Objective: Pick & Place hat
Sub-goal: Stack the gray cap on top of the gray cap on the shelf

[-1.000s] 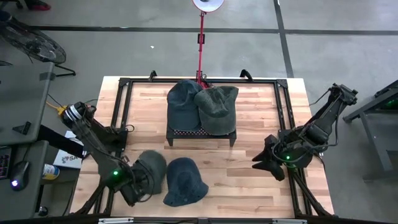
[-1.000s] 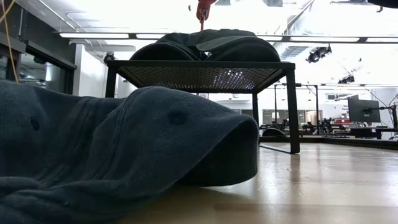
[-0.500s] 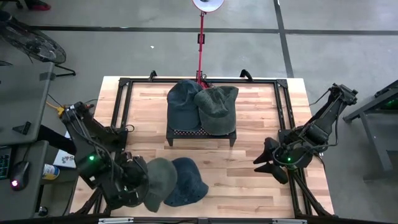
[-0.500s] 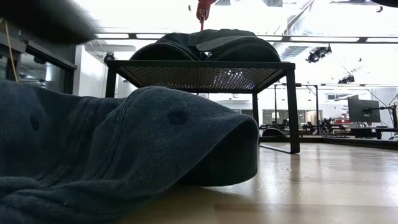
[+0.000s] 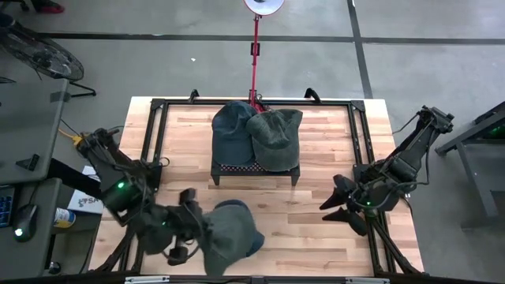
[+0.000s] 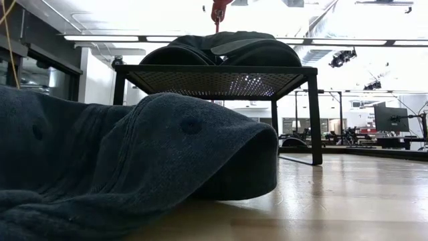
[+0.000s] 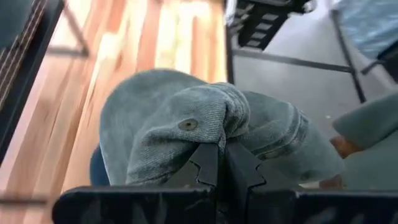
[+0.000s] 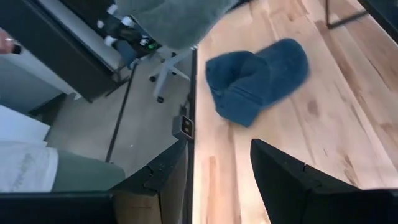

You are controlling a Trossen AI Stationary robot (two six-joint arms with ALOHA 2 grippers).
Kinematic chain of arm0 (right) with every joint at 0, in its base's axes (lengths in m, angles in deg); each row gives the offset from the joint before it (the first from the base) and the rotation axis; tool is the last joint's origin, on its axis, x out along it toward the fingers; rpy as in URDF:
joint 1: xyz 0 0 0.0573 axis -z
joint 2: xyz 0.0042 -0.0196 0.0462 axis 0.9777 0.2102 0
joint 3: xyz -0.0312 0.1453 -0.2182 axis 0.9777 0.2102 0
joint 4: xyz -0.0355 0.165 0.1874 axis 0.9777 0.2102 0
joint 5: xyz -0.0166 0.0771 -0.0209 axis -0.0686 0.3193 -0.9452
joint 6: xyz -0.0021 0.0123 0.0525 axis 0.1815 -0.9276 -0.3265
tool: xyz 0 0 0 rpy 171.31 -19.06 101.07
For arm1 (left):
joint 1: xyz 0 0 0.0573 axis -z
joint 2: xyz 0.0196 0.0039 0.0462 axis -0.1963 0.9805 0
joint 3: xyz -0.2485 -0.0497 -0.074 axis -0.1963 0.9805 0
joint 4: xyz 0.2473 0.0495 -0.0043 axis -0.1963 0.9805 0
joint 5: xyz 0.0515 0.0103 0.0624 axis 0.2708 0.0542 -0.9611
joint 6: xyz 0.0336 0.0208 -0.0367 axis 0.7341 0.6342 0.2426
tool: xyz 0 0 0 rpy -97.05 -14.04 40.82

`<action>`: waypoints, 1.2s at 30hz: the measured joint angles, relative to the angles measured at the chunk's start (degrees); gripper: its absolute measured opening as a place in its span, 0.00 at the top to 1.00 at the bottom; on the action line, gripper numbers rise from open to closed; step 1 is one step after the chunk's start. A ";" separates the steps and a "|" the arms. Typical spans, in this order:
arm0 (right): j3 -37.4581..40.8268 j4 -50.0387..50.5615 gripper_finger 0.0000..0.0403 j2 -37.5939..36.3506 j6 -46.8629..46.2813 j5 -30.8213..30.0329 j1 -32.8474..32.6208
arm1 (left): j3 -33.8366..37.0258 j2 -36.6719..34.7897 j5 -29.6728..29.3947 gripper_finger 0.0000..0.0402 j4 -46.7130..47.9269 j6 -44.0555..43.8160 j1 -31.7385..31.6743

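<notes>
The grey-green hat (image 5: 223, 251) is up in the air over the near left part of the table (image 5: 316, 229), and your left gripper (image 7: 217, 163) has it. The two fingers are squeezed tight on a fold of cloth at the top of the hat, so the hat hangs off the tips and away from the arm. In the high view it hangs right over the blue hat (image 5: 246, 230), which lies flat on the wood below and peeks out on the side toward the rack (image 5: 256, 170).

The black rack stands in the middle of the table, farther back, and two more hats (image 5: 256, 134) already sit on top of it, side by side. If the hat is meant for the rack, it has to travel away from you and a bit toward the right to get there.

Your left arm is much nearer to all this. Your right gripper (image 5: 338, 205) waits by the right edge of the table, fingers apart, holding nothing.
</notes>
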 joint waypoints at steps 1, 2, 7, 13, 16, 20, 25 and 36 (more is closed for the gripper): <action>0.00 -0.92 0.58 0.00 0.92 0.19 0.00 | -0.01 0.20 0.98 1.00 -1.87 2.69 -1.39; 0.00 -1.89 0.58 0.00 1.95 0.42 0.00 | -0.01 0.37 2.05 1.00 -3.76 5.42 -2.69; 0.00 -7.12 0.58 0.00 6.41 0.55 0.07 | -0.04 1.98 8.63 1.00 -12.39 17.16 -9.26; 0.00 -14.08 0.58 0.00 12.73 -1.82 1.19 | -0.04 4.77 19.18 1.00 -21.47 25.94 -15.10; 0.00 -17.25 0.58 0.00 16.42 -1.90 2.12 | -0.04 6.39 22.49 1.00 -25.17 28.39 -17.10; 0.00 -19.84 0.58 0.00 19.57 -1.98 3.45 | -0.01 8.14 25.63 1.00 -31.55 31.16 -18.68; 0.00 -20.05 0.58 0.00 11.30 -0.83 5.50 | -0.01 9.63 26.31 1.00 -37.78 34.28 -18.75; 0.00 -16.51 0.58 -0.02 -7.58 9.95 8.72 | -0.01 9.64 13.86 1.00 -40.83 42.31 -17.39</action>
